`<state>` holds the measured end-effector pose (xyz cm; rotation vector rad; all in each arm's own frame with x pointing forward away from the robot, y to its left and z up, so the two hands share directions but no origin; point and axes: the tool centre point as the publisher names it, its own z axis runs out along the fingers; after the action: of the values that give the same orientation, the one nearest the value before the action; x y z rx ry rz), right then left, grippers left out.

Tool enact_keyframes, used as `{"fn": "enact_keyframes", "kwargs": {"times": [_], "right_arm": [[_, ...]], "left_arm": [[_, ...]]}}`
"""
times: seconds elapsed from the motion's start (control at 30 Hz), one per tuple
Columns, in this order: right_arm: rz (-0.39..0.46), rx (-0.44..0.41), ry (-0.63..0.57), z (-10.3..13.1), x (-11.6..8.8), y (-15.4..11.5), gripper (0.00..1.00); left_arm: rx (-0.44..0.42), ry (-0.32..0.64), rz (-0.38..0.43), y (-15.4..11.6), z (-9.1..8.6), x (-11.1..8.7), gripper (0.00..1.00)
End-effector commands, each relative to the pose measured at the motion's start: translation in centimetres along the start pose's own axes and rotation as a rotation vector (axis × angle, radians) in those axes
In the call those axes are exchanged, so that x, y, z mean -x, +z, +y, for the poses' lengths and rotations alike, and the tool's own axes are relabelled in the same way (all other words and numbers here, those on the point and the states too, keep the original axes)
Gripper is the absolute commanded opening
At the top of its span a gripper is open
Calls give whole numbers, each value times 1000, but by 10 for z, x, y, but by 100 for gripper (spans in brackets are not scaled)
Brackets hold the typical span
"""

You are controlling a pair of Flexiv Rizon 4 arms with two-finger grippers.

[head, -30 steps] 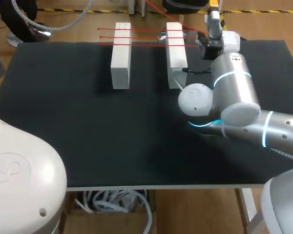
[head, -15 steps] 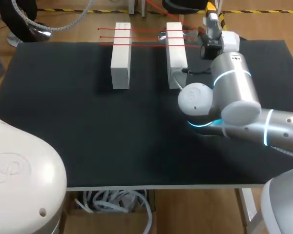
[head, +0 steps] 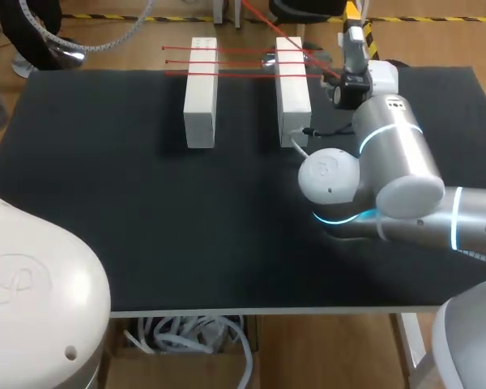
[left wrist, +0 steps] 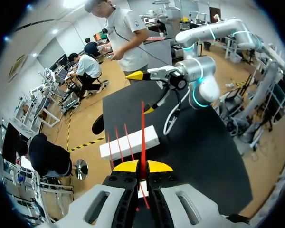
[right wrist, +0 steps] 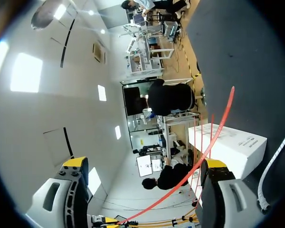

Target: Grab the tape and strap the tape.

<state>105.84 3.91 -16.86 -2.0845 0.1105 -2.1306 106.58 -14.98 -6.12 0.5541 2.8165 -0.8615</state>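
Red tape, a thin taut ribbon, is pinched between the yellow tips of my left gripper, which stand so narrow that only the ribbon parts them. That gripper hangs high, seemingly past the 12 o'clock edge of the black table, and is outside the head view.

From there the ribbon's long axis runs straight ahead and down. From the head camera it slants from 11 o'clock toward 4 o'clock, over the far end of the right-hand white rectangular block. It ends at my right gripper, at that block's 3 o'clock side.

The right gripper's fingers are spread wide with nothing gripped. The ribbon passes through the gap just beside the finger nearer the block, and I cannot tell whether it touches.

Three red strands already span from this block to the left-hand white rectangular block at its 9 o'clock.

My reading is that the right arm is much nearer the blocks. The coming move turns on the ribbon lying off-centre between its open fingers, so it should centre on the ribbon before closing on it or guiding it across.
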Motion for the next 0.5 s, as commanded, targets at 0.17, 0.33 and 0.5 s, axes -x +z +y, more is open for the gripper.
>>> {"fn": "enact_keyframes", "kwargs": {"times": [0.17,0.33,0.5], "right_arm": [[6,24,-12,9,-8,0,100],[19,24,-13,9,-9,0,100],[30,43,-12,12,-9,2,100]], "left_arm": [[4,-1,5,-1,-1,1,0],[4,-1,5,-1,-1,1,0],[4,-1,5,-1,-1,1,0]]}}
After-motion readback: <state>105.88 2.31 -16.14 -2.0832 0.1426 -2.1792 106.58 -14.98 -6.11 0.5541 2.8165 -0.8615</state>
